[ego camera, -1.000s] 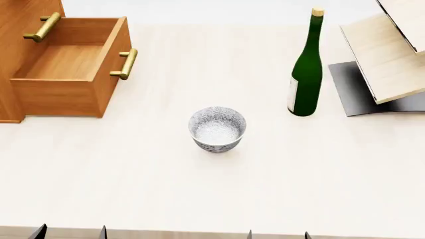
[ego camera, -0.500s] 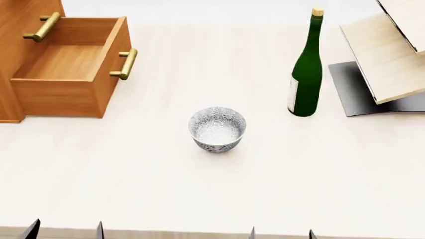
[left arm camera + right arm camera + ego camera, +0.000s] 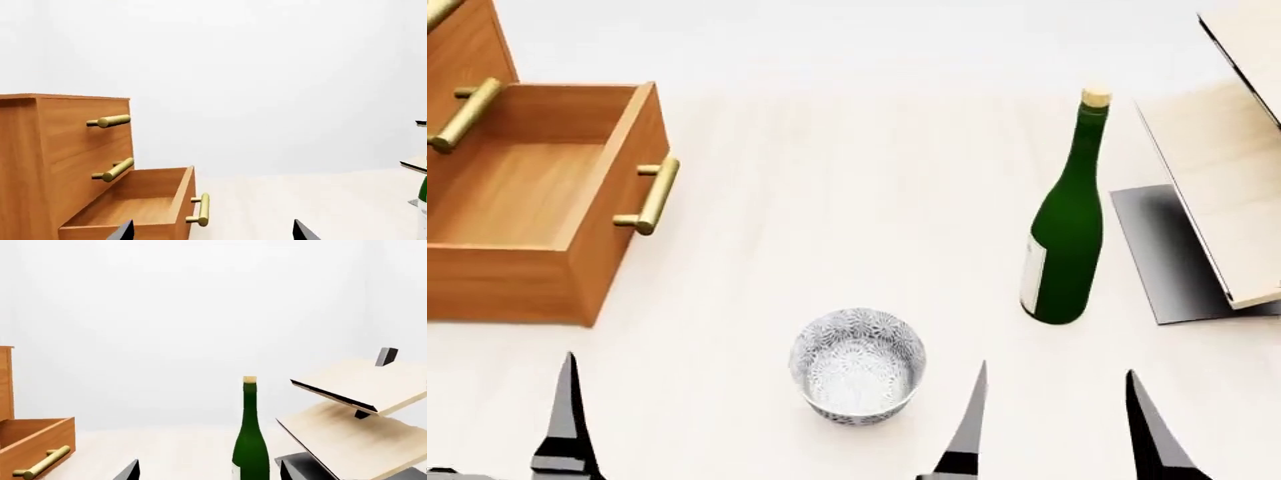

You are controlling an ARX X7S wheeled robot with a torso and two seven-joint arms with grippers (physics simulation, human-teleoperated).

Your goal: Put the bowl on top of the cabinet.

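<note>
Both grippers are empty and spread wide: the left gripper (image 3: 767, 420) sits well left of the speckled bowl (image 3: 857, 365) on the table (image 3: 827, 200); the right gripper (image 3: 1054, 425) sits right of it. Close on the rim squarely, then lift clear toward the cabinet (image 3: 467, 60), far left, avoiding its open drawer (image 3: 547, 200).

Open drawer (image 3: 541, 205) beside bowl (image 3: 857, 365)

Your bowl (image 3: 857, 365) stands on the table (image 3: 827, 180), near its middle. The cabinet (image 3: 467, 60) sits behind and left, its lowest drawer (image 3: 541, 205) pulled out. The bottle (image 3: 1065, 225) stands upright behind and right, the rack (image 3: 1228, 180) just beyond it.
</note>
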